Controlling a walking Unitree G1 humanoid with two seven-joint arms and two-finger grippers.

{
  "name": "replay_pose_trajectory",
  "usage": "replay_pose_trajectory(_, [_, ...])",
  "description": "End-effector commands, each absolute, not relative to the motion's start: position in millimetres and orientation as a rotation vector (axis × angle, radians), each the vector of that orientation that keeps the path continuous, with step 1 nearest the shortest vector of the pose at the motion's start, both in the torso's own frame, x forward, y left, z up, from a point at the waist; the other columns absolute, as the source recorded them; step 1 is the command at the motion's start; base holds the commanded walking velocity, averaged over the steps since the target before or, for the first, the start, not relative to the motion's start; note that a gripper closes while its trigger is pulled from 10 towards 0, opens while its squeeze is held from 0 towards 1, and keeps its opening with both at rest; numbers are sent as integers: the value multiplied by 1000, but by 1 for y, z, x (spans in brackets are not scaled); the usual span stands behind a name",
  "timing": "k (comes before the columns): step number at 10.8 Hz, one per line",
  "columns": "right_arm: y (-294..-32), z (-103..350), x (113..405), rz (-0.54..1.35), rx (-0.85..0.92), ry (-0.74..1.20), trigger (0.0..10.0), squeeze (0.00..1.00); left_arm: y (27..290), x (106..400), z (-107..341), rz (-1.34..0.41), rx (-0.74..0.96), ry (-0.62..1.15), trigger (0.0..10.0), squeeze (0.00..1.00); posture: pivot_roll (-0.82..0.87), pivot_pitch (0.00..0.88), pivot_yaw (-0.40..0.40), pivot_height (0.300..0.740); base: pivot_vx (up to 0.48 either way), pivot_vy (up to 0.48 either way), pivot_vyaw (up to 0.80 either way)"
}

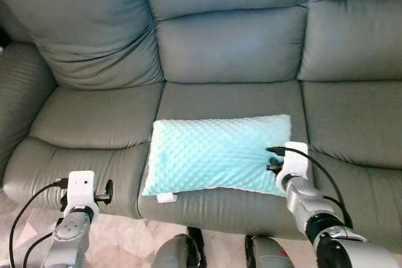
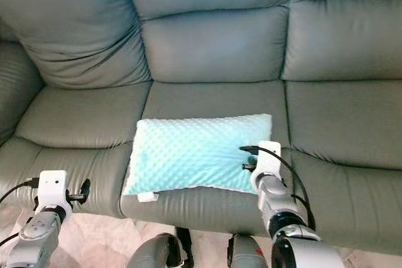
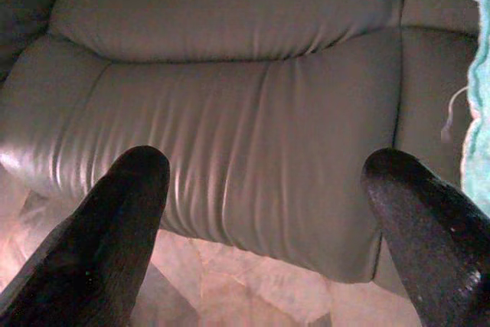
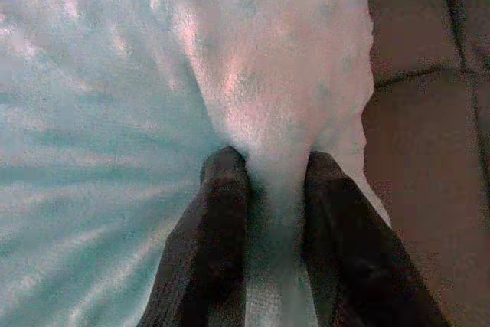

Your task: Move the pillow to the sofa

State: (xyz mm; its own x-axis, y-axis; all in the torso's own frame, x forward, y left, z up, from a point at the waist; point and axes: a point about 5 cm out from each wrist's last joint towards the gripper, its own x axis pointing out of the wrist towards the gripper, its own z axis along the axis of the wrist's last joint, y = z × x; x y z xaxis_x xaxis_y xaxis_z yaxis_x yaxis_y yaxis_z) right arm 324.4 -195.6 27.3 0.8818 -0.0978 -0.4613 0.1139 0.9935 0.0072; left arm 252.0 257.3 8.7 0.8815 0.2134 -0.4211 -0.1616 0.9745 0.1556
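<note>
Pillow (image 1: pixel 217 153) is already flat on the sofa's (image 1: pixel 226 48) middle seat cushion, long axis across the seat, near edge close to the cushion's front lip.

Left gripper (image 3: pixel 268 181): fingers spread wide, holding nothing, hovering off the front of the left seat cushion at the pillow's 8 o'clock, well apart from it. Only a sliver of pillow edge and a loose thread in its wrist view.

Right gripper (image 4: pixel 272 181): fingers narrow, pinching a fold of pillow fabric at the pillow's 4 o'clock corner.

Risks, as I judge them:
- If the right arm backs off before the fingers let go, it drags the pillow toward 6 o'clock and off the seat front. Pillow sits close to that lip, so there's little margin.
- Nubby fabric could snag on the fingers on release, with the same result.
- Left gripper hovers above the seat front; a sweep toward 3 o'clock could clip the pillow's tag (image 1: pixel 166 198).

Pillow itself: pale aqua, dimpled plush cover, rectangular, soft and lightly filled. Bunches easily where pinched. Small white tag hanging off the near-left corner.
</note>
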Motion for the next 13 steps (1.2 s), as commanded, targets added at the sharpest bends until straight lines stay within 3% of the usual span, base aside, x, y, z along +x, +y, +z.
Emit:
replay_pose_trajectory(1, [-197, 15, 313, -130, 35, 525, 0, 0, 269, 240, 3, 233, 125, 491, 10000, 0, -38, 327, 205, 740, 0, 0, 0])
replay_pose_trajectory(11, [-218, 12, 305, -138, -22, 517, 0, 0, 267, 242, 2, 230, 121, 496, 10000, 0, -56, 321, 203, 740, 0, 0, 0])
replay_pose_trajectory(12, [-218, 10, 303, -132, -53, 529, 10000, 0, 266, 243, 1, 226, 121, 496, 10000, 0, -56, 322, 205, 740, 0, 0, 0])
replay_pose_trajectory(13, [-217, 10, 303, -131, -56, 524, 10000, 12, 264, 243, 2, 224, 120, 494, 10000, 0, -56, 321, 207, 740, 0, 0, 0])
